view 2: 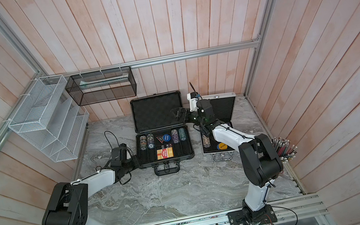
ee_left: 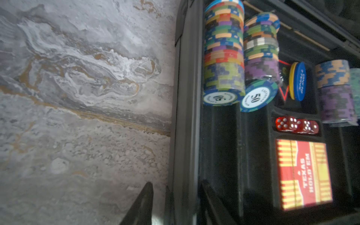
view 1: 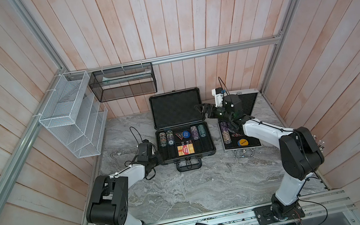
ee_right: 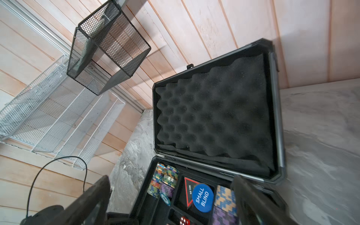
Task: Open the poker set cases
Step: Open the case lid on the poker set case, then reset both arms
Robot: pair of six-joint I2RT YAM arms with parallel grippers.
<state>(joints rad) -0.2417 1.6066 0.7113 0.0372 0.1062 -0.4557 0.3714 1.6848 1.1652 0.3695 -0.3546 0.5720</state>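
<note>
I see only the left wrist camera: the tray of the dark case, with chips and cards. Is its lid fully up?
Observer: Yes, the lid of the dark case stands upright, foam lining showing.
Operator: And the silver case?
Observer: The silver case is open too, lid raised behind the right arm.
Operator: Where is the right gripper?
Observer: The right gripper hangs open beside the dark lid, holding nothing.
</note>
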